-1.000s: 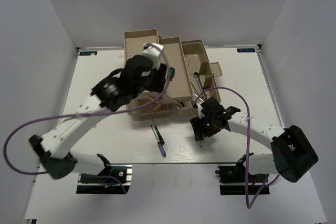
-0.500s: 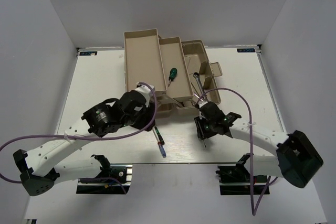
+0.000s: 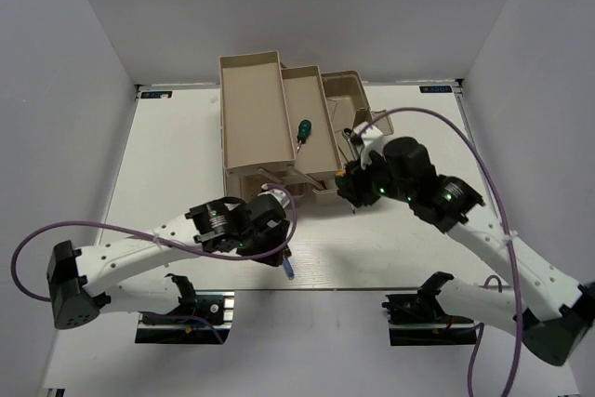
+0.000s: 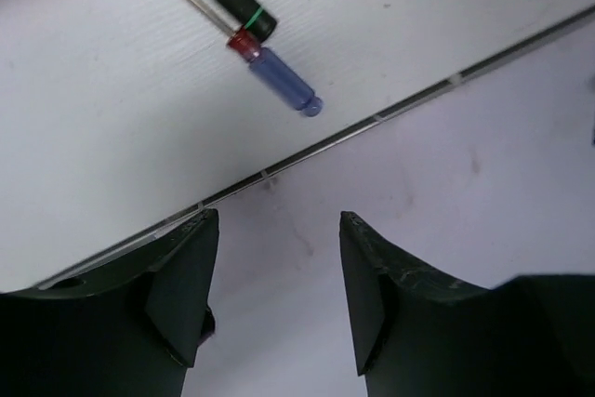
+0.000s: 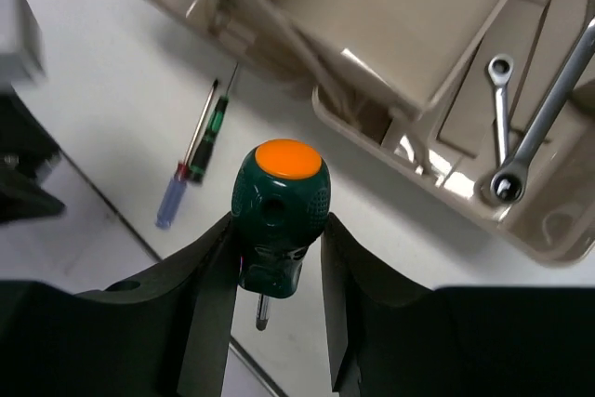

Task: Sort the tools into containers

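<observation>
Top external: the left gripper point(image 3: 277, 248) is held low at 6 o'clock, the right gripper point(image 3: 350, 187) beside the toolbox base point(image 3: 345, 90); a green-handled screwdriver point(image 3: 302, 130) is seen in the middle tray point(image 3: 303, 90). Left wrist: jaws are spread, empty; blue-handled screwdriver point(image 4: 279, 81) at 12 o'clock. Right wrist: a stubby screwdriver point(image 5: 279, 216) is clamped; small wrench point(image 5: 501, 109) and longer wrench point(image 5: 548, 109) are seen in the base.

Left arm point(image 3: 135, 250), right arm point(image 3: 525, 267): white shells, black joint housings, looping purple cables point(image 3: 56, 228).
</observation>
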`<state>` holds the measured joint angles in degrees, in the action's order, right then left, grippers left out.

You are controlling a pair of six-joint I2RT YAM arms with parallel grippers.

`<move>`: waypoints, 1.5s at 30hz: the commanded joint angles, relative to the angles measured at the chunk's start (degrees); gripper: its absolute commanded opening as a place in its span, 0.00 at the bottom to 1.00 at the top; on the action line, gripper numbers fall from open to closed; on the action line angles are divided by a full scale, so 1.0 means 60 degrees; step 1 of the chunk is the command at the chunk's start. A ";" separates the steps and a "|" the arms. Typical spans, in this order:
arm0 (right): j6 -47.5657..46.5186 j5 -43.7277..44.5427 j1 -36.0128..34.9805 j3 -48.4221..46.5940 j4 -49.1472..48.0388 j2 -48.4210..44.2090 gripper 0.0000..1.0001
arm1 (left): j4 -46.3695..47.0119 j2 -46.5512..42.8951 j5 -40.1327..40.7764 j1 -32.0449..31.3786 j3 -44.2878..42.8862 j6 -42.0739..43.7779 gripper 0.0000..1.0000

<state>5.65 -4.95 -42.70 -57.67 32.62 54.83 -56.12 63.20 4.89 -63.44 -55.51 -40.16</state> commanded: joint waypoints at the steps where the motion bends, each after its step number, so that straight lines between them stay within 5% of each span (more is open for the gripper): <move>1: 0.0361 0.0487 0.0114 -0.1035 -0.0731 0.1435 0.00 | 0.0227 0.0596 0.0503 -0.0192 0.0271 -0.1450 0.65; 13: 0.0582 0.0605 0.1066 -0.6162 -0.1000 0.7173 0.01 | 0.2029 0.1757 0.1221 -0.0296 0.1296 -0.3398 0.71; 14: 0.0553 0.0605 0.1095 -0.6382 -0.0549 0.7369 0.31 | 0.2029 0.1757 0.1309 -0.0296 0.1297 -0.3515 0.71; 17: 0.0713 0.0372 0.1504 -0.7116 -0.0369 0.7985 0.66 | 0.2117 0.1757 0.1602 -0.0296 0.1385 -0.3648 0.71; 18: 0.0801 0.0197 0.1549 -0.7117 -0.0412 0.8000 0.70 | 0.2117 0.1989 0.1603 -0.0296 0.1385 -0.3648 0.71; 38: 0.1753 -0.1327 0.2868 -0.3076 -0.1014 0.4574 0.71 | 0.2820 0.4788 0.2160 -0.0296 0.0608 -0.3648 0.56; 45: 0.1622 -0.1943 0.3059 -0.2723 -0.0940 0.4119 0.72 | 0.2527 0.4541 0.1779 -0.0296 0.1148 -0.3648 0.27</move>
<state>15.20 -13.47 -24.84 -74.61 28.25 82.63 -40.99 91.22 16.97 -64.99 -51.35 -61.52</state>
